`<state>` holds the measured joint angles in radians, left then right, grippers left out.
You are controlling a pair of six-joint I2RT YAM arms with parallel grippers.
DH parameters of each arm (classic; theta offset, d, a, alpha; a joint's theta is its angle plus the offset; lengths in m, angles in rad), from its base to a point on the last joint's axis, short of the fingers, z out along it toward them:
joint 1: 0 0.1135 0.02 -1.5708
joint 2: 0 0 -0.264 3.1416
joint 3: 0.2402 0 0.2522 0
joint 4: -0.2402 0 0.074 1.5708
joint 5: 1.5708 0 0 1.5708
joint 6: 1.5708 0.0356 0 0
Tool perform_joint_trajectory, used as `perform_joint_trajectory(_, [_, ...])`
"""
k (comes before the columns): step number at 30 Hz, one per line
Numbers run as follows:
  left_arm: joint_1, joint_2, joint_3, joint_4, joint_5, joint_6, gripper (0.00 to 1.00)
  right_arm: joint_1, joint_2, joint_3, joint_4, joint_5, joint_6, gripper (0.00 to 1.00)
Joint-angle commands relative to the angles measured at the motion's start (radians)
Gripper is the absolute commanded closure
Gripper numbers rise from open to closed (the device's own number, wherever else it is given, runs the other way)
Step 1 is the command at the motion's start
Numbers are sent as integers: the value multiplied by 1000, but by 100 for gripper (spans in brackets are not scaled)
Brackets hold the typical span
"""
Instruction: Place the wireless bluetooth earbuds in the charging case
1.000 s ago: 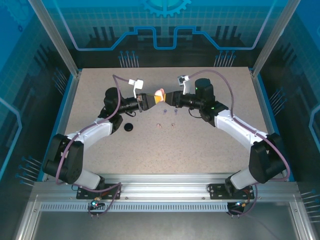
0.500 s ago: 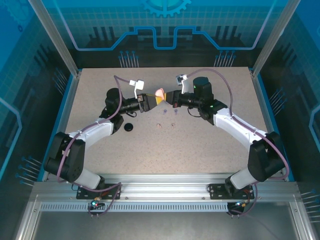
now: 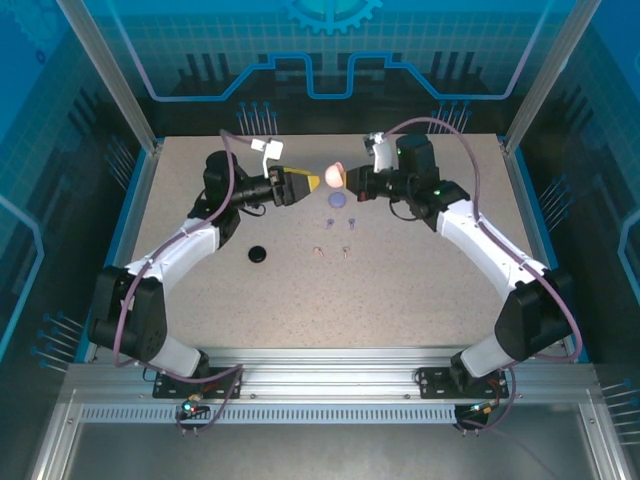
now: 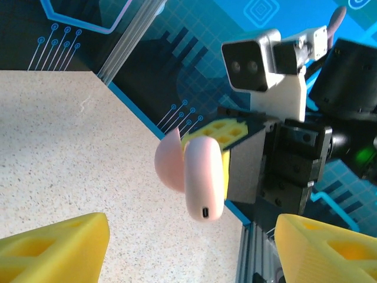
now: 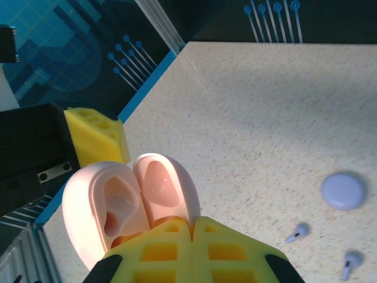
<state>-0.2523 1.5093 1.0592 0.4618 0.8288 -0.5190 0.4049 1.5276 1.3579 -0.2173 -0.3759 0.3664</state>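
Presently, no earbud is seated, as far as we can judge. We take the pale pink charging case [image 5: 126,197] as our reference.

- Nearest the arm bases, well short of the pink case and to its left: a black case [image 3: 258,254], lying shut on the table [image 3: 420,290]. We cannot tell whether it holds anything.
- Short of the pink case, almost straight towards the bases: the two pale pink earbuds [image 3: 320,251], loose on the table, near each other.
- A little closer to the pink case: the two purple earbuds [image 5: 296,233], also loose.
- Just short of the pink case: the purple case [image 5: 343,190], closed and flat on the table.

Judgement: the task is in its early part. The pink case is open and ready; both its hollows look empty. All four visible earbuds are left to load.

Pincers:
- The right gripper [image 5: 191,229] is clenched on the pink case's lower edge. It holds the case above the table, lid swung open.
- The left gripper [image 3: 306,184], just left of the pink case, stands with its jaws wide apart. It grasps nothing and is clear of the case.
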Motion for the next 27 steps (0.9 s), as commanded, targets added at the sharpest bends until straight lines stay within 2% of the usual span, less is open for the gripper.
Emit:
perform_joint_trajectory(1, [2,27,89,-226,35,176,24,-39,43,87,-139,-31,-145,100])
perform_joint_trajectory(6, [2,89,219,-397,36,302,23,-77,101,165,-203,-72,-245,100])
perform_joint_trajectory(10, [2,160,326,-490,51,348,23,-97,156,242,-263,-121,-309,100])
perform_joint_trajectory(17, [2,275,528,-738,101,492,23,-103,206,278,-256,-165,-329,100])
perform_joint_trajectory(27, [-7,364,647,-924,183,604,25,-91,261,311,-256,-196,-337,100])
